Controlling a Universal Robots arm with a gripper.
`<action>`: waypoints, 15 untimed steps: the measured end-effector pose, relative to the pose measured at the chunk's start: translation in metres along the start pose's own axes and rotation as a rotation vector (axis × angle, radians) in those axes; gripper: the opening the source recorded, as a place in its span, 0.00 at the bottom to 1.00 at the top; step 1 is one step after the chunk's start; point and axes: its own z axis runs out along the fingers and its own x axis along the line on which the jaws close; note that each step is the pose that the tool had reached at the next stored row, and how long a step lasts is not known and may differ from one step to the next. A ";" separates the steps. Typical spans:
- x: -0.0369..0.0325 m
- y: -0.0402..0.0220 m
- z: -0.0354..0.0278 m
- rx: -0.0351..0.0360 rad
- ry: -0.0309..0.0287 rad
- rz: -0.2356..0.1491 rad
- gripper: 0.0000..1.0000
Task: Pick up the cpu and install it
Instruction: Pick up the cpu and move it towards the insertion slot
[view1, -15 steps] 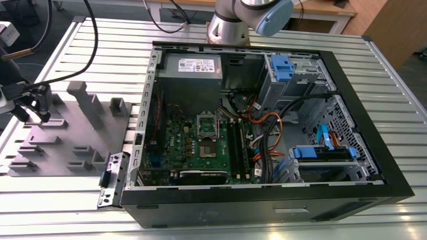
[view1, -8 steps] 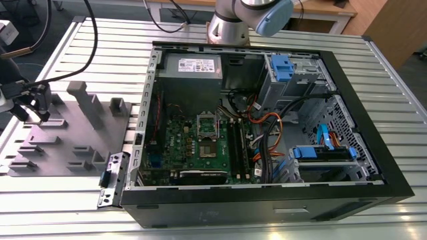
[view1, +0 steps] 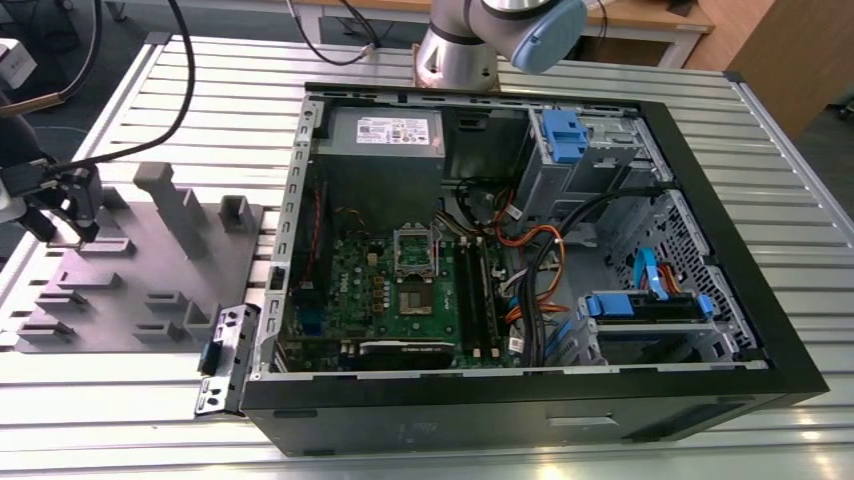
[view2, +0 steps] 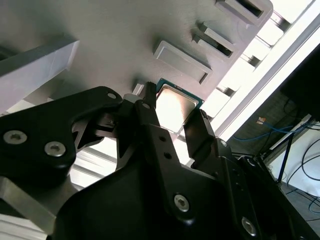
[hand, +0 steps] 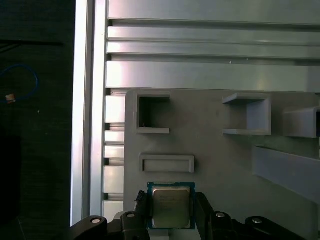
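I'm at the pick-up step: the gripper (view1: 70, 238) is down over the grey tray (view1: 147, 310) at the exterior view's left, well apart from the open computer case (view1: 467, 410). In both wrist views the cpu (hand: 171, 206) sits between the fingers (view2: 150, 107), which are drawn in against its two opposite edges, so I judge them clamped on it. I can't tell whether the chip has left the tray. The socket (view1: 416, 250) on the board stands open and bare, so installation isn't done. A lift from here calls for a straight, level rise, since the grip is only on thin edges.
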 end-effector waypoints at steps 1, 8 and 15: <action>0.0000 0.0000 -0.0006 -0.0001 -0.0002 0.000 0.47; -0.0001 0.0002 -0.0081 -0.0001 -0.0002 0.000 0.47; -0.0002 0.0002 -0.0118 -0.0003 -0.0005 0.000 0.47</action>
